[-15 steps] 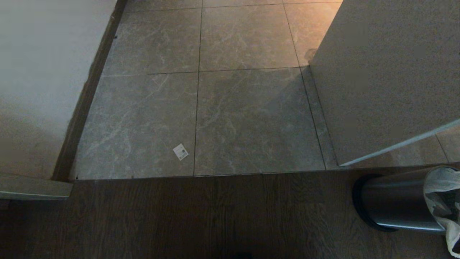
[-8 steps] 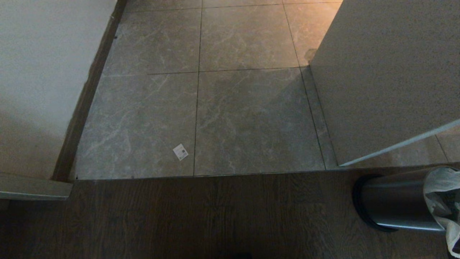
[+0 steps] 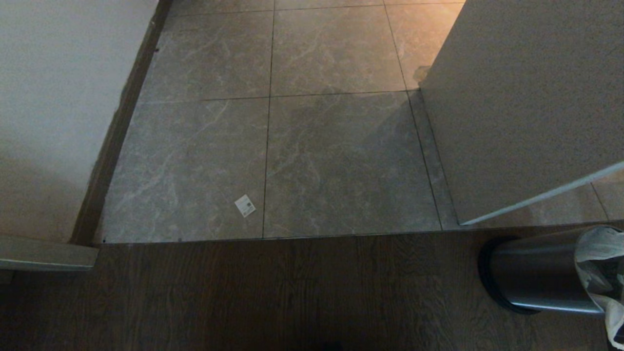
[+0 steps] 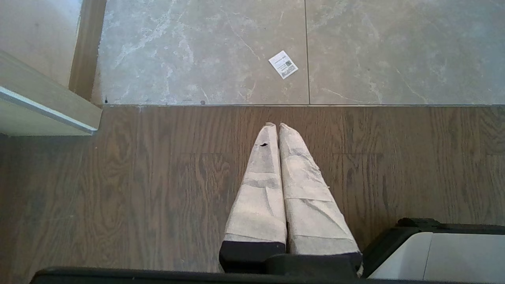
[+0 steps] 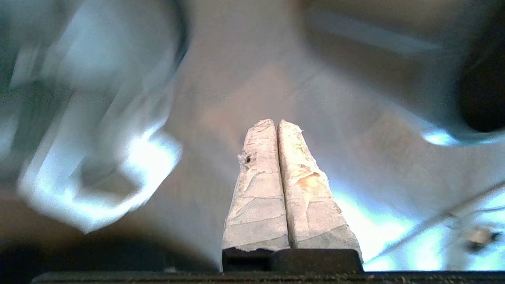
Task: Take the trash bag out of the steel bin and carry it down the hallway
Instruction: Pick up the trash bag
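The steel bin (image 3: 536, 273) stands on the wood floor (image 3: 292, 292) at the head view's lower right, the trash bag (image 3: 602, 263) draped over its rim. Left hand (image 4: 278, 126) closed, empty (above the floorboards); right hand (image 5: 277, 122) closed on nothing, surroundings blurred.

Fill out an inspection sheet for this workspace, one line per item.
Surface: dark wood-plank floor nearest the robot, meeting grey marble-veined tiles at a straight threshold.
Job's things: steel bin stands on the wood floor at the robot's right; trash bag is in it, draped over the rim.
Clutter: one small white paper label on the tiles beside a grout line.
Grippers: left gripper shut, empty, over the wood floor; right gripper shut, nothing between its fingers, its surroundings blurred.
Cables: a thin one at the right wrist view's lower right.
Surroundings: white wall with brown skirting at left; pale panel at right, above the bin.
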